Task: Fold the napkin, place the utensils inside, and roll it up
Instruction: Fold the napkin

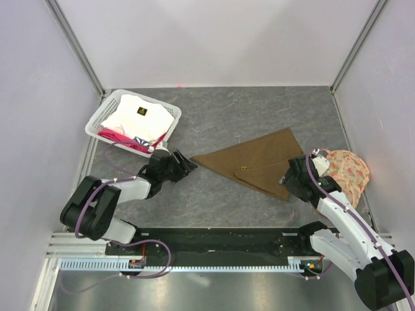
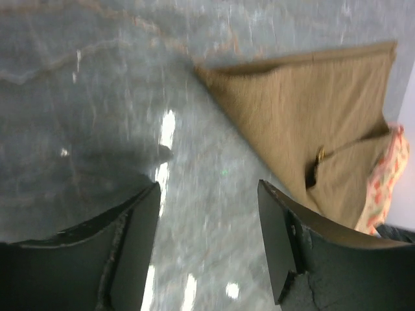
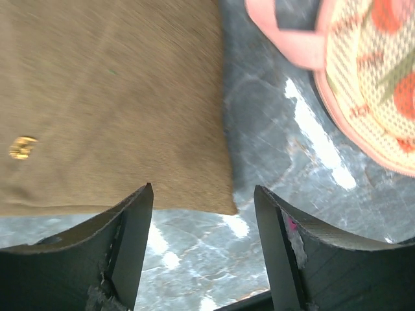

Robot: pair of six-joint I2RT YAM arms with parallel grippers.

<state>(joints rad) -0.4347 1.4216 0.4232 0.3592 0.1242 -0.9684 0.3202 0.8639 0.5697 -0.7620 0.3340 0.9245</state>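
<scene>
Hanging released and empty at lower right, right gripper (image 1: 288, 173) just off the napkin (image 1: 256, 162) corner; left gripper (image 1: 189, 162) likewise spread at its left tip. Posted at opposite ends, likely for rolling the folded triangle, spoon (image 1: 245, 169) tucked inside
</scene>
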